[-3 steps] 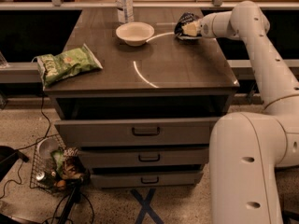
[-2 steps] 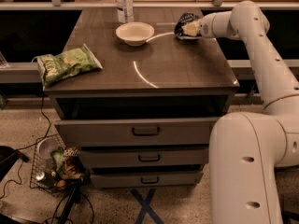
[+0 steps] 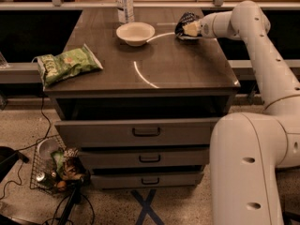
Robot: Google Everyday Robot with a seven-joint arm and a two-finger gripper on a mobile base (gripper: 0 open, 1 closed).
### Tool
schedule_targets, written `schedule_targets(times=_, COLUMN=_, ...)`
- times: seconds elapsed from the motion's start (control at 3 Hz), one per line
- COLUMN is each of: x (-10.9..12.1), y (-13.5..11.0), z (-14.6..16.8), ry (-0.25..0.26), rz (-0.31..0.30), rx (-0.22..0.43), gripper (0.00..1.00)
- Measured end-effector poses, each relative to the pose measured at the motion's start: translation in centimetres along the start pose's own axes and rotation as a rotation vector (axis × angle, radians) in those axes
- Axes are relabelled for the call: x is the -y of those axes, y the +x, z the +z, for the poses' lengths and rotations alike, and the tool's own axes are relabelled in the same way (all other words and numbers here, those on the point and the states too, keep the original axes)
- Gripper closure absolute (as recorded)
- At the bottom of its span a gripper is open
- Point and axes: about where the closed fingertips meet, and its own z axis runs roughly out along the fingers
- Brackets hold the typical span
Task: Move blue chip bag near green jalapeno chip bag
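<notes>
Clasping blue chip bag (image 3: 183, 18), jaws (far-right table (image 3: 187, 74) corner)

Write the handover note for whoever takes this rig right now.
Gripper: at the far right of the brown tabletop, against the small dark navy-blue foil chip bag.
Light green puffy chip bag: front left edge, far from the blue one; a round white bowl sits at the back between them.
Done: the approach.
Left: carry the blue bag across and set it beside the green one.
</notes>
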Motion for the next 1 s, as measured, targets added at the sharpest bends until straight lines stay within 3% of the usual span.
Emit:
schedule_targets(times=0.67, x=0.1, y=-0.4, z=-0.4, ry=0.008, rz=-0.008, rx=-0.001, gripper=1.00)
schedule_targets(times=1.0, x=0.6, y=-5.0, z=-5.1, ry=0.105, rz=-0.101, rx=-0.018, gripper=1.00)
